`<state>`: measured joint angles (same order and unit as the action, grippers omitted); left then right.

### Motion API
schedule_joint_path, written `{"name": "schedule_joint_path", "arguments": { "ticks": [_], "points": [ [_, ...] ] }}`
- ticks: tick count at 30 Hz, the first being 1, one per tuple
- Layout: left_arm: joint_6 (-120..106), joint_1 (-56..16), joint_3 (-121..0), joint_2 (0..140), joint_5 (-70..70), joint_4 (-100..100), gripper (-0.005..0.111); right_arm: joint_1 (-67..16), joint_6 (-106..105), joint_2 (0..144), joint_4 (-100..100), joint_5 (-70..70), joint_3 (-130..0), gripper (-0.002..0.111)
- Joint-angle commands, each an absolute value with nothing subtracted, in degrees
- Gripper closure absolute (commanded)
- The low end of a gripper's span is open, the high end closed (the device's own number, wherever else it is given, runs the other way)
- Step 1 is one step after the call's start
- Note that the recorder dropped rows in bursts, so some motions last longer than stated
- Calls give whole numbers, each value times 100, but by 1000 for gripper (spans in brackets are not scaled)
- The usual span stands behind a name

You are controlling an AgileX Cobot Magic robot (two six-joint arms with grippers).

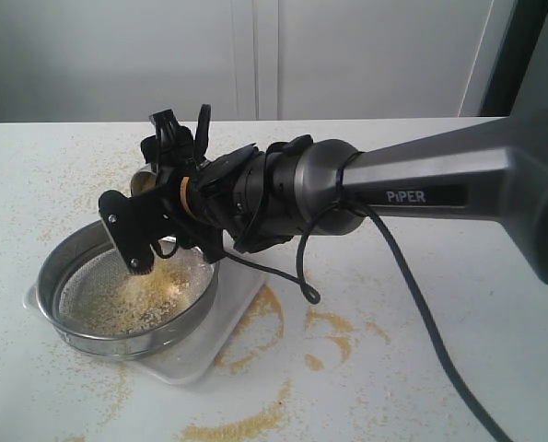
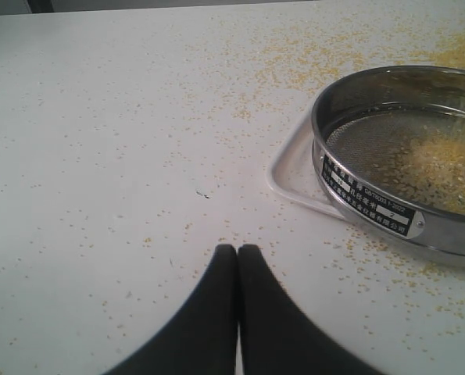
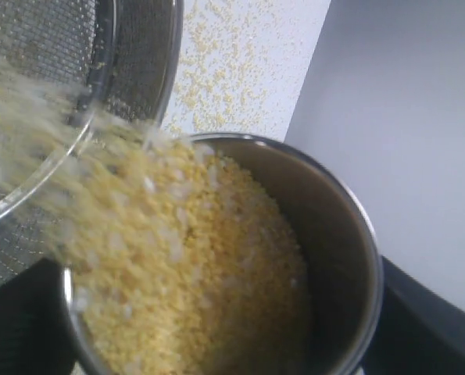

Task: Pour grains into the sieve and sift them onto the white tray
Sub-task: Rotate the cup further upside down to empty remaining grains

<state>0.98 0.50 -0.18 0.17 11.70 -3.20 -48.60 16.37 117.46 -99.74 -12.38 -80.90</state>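
Note:
My right gripper is shut on a small steel cup and holds it tipped over the sieve. In the right wrist view yellow and whitish grains stream out of the cup over its lip into the sieve's mesh. A black finger shows beside the cup. The sieve stands on the white tray with a heap of grains on its mesh. My left gripper is shut and empty, low over the table, apart from the sieve and the tray.
Spilled yellow grains lie in arcs and patches on the white table in front of and to the right of the tray, with more scattered behind it. The right arm and its cable stretch over the table's right half.

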Motion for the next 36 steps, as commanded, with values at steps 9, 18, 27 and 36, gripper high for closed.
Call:
{"name": "schedule_joint_path", "arguments": {
  "ticks": [9, 18, 27, 36],
  "points": [
    [127, 51, 0, 0, 1155, -339, 107, -4866, 1090, 11892, -9995, -1349, -8157, 108],
    [127, 51, 0, 0, 1155, -339, 107, -4866, 663, 11958, -9995, -1362, -8166, 108],
    [127, 51, 0, 0, 1155, -339, 107, -4976, 494, 11958, -9995, -1637, -8209, 108],
    [127, 51, 0, 0, 1155, -339, 107, -5090, 471, 11958, -9995, -1736, -8209, 108]
  ]
}}
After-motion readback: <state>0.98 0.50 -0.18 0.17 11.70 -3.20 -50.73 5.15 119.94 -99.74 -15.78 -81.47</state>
